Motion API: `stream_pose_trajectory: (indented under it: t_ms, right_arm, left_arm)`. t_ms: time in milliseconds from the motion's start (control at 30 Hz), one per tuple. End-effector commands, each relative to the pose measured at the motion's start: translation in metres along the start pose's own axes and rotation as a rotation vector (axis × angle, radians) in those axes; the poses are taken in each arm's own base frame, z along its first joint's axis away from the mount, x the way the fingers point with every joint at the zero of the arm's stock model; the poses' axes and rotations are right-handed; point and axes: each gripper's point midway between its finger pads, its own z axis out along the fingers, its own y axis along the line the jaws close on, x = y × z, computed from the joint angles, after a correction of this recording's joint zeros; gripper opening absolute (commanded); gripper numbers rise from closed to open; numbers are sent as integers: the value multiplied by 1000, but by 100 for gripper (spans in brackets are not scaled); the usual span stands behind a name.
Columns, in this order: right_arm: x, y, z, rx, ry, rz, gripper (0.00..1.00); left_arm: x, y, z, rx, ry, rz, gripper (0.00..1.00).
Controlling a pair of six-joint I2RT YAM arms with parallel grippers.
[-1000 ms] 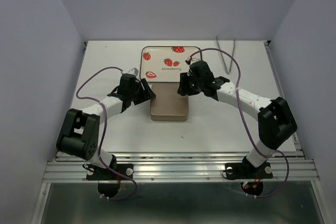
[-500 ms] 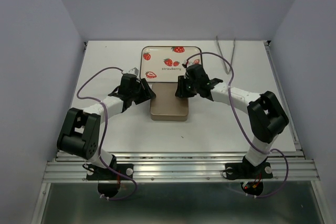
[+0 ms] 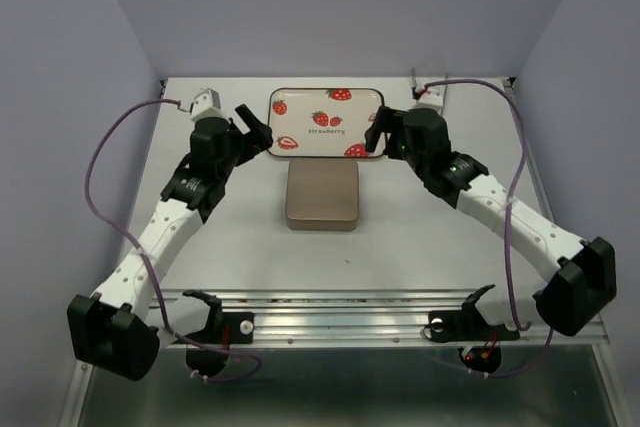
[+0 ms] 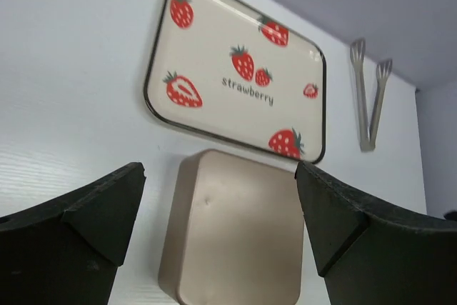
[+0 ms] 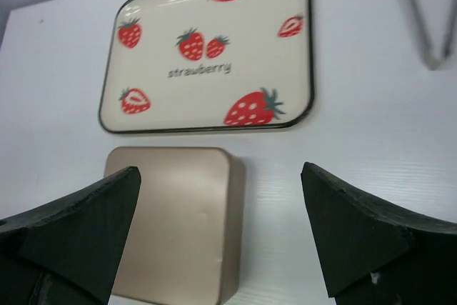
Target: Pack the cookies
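Cookies could not be seen anywhere: the cream rectangular tray printed with red strawberries (image 3: 303, 99) lay bare, and the brown square tin with rounded corners (image 3: 322, 194) just in front of it sat lidded, so they were probably inside (a guess, since the lid hid everything). The left gripper (image 3: 257, 127) and right gripper (image 3: 377, 134) hung over the tray's two ends, jaws spread wide, holding nothing. Withdrawal looked like the step in hand. It would go best with each arm lifted up and back, clear of the lid, the tray rim and the grey metal tongs (image 4: 368, 105).
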Motion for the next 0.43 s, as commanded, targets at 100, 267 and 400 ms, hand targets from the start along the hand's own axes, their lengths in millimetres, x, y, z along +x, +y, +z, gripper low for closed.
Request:
stream_pose_trajectory:
  t_ms: [100,267,400]
  right_arm:
    - [-18,-92,-55,345,-249,88,100]
    - [-11,-118,-76,415,-307,105,100]
    - [-13,-120,-83,408,-316,107,100]
  left_arm:
    - [-81,48,-73,-316,-329,-61,99]
    - [-93,60,-99,-330,-450,-110,99]
    - [-97,65,-111,-334,-485,-120,99]
